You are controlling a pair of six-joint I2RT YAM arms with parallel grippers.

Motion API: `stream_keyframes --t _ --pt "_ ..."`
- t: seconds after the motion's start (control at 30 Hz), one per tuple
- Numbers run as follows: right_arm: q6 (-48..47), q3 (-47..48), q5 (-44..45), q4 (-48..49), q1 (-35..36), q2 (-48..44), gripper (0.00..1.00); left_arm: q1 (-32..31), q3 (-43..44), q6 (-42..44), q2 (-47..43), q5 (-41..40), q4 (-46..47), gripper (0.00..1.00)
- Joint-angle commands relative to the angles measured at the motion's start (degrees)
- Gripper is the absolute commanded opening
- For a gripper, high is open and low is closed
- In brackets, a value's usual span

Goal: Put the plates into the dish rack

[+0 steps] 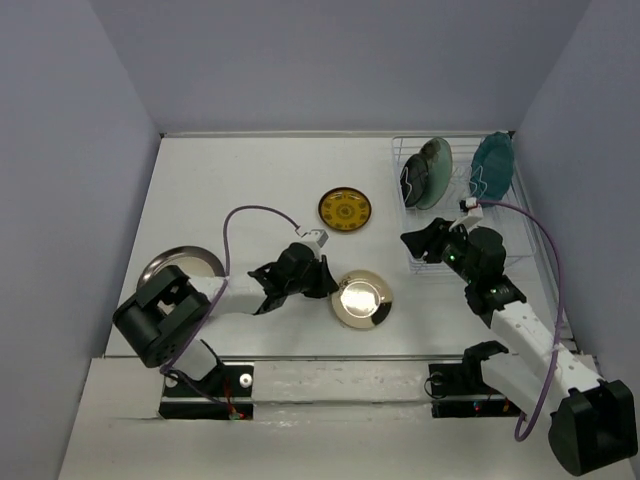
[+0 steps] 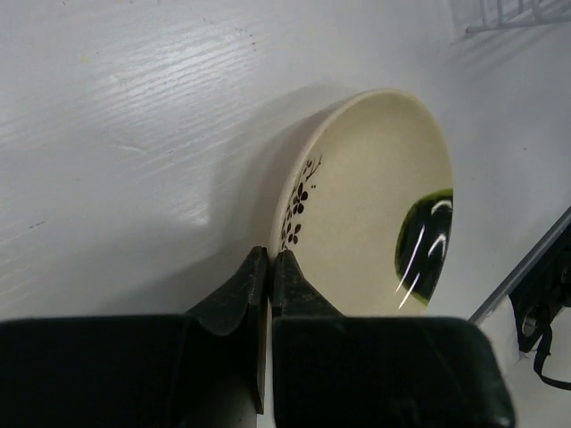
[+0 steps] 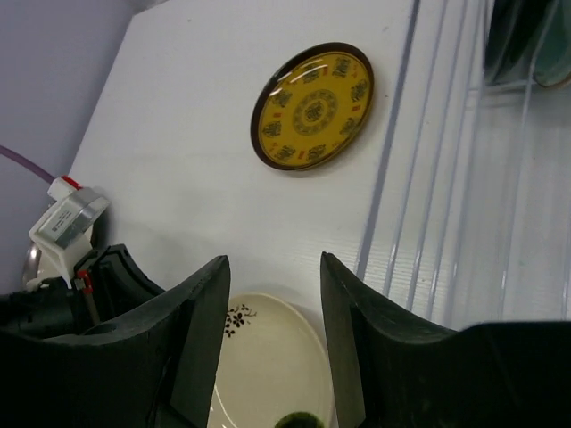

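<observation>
Cream round plate with the dark blotch point(image 2: 375, 196) is pinched at its rim by the left fingers point(image 2: 282, 278), clamped tight. Can't tell if it's off the white worktop point(image 1: 230, 180).

Right fingers point(image 1: 415, 241) gape, gripping nothing. The yellow patterned plate point(image 3: 312, 107) is ahead of them and the white wire dish rack point(image 1: 505, 220) is just beside.

In the rack, the teal scalloped plate point(image 1: 492, 165) stands clear, but the pale aqua plate point(image 1: 432, 170) overlaps something dark that's hard to separate. Grey metallic plate point(image 1: 185, 262) sits half hidden behind the left arm.

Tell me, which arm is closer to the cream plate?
Left. The left arm has its jaws pinched on the rim of the plate; the right arm is apart from it, jaws open, by the rack.
</observation>
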Motion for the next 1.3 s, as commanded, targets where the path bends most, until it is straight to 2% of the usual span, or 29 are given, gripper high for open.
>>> stream_keyframes --t 0.0,0.03,0.2,0.27,0.4,0.53,0.57,0.6,0.67,0.7,0.77,0.8,0.83,0.93,0.97,1.0,1.03,1.13,1.17,1.2,1.27 --pt "-1.3 0.0 -8.0 7.1 0.4 -0.6 0.50 -0.1 0.1 2.9 -9.9 -5.7 -1.9 0.06" --pt "-1.9 0.3 -9.6 7.3 0.4 0.3 0.53 0.0 0.3 3.2 -11.9 -6.5 -3.3 0.06" --pt "-4.3 3.2 -20.9 6.5 0.4 5.4 0.80 0.1 0.8 4.7 -25.0 -8.5 -7.6 0.06" --pt "-4.9 4.3 -26.1 6.5 0.4 9.5 0.83 0.2 0.8 5.2 -29.5 -8.4 -8.1 0.06" --pt "-0.8 4.4 -41.7 14.3 1.6 14.7 0.86 0.2 2.0 5.7 -32.9 -8.3 -10.6 0.06" --pt "0.1 4.2 -44.7 19.1 3.5 17.0 0.84 0.2 2.5 5.8 -33.5 -7.6 -10.4 0.06" --pt "0.1 4.2 -44.8 19.4 4.3 17.4 0.80 0.2 2.5 5.9 -33.5 -7.4 -10.2 0.06" --pt "-0.2 4.3 -44.9 19.6 4.3 18.4 0.60 0.2 2.7 5.9 -33.4 -7.2 -10.0 0.06" --pt "-0.7 5.0 -45.3 18.9 5.7 19.7 0.31 0.2 3.1 6.2 -33.6 -6.6 -9.8 0.06" --pt "-1.3 5.5 -45.4 18.1 5.7 20.6 0.07 0.2 3.7 6.5 -33.8 -6.1 -10.0 0.10" --pt "-1.7 5.5 -44.3 18.0 5.7 20.3 0.07 0.2 4.6 7.6 -34.4 -5.7 -10.9 0.26" --pt "-2.7 5.6 -42.0 16.4 5.7 19.7 0.07 0.2 5.9 8.2 -34.6 -5.9 -12.9 0.36" --pt "-3.4 5.5 -40.2 15.6 5.7 17.5 0.07 0.2 6.7 8.7 -35.6 -6.5 -14.0 0.53" --pt "-5.0 5.5 -28.3 11.3 5.7 12.4 0.07 0.2 10.1 11.2 -37.6 -9.1 -19.7 0.86" --pt "-5.1 5.7 -24.5 10.0 5.7 8.5 0.07 0.2 11.1 11.9 -39.0 -11.3 -21.7 0.92" --pt "-5.3 6.1 -20.1 8.1 5.7 6.7 0.07 0.2 12.1 12.6 -39.7 -12.4 -23.2 0.96" --pt "-5.4 7.4 -11.4 4.6 5.7 5.0 0.07 0.2 14.0 14.1 -40.4 -14.2 -25.9 0.99" --pt "-5.8 10.7 6.0 0.1 5.7 -0.4 0.07 0.2 16.1 17.6 -43.4 -16.3 -30.4 0.99" --pt "-6.3 11.5 9.7 -0.6 5.7 -1.2 0.07 0.2 16.0 18.4 -44.7 -17.0 -30.9 0.99" --pt "-7.8 12.5 18.2 -1.3 5.7 -2.1 0.07 0.2 15.1 19.2 -45.3 -18.0 -31.1 0.99" --pt "-9.9 15.5 28.3 -2.4 5.7 -2.0 0.07 0.2 13.8 19.5 -46.6 -21.0 -31.3 0.99"
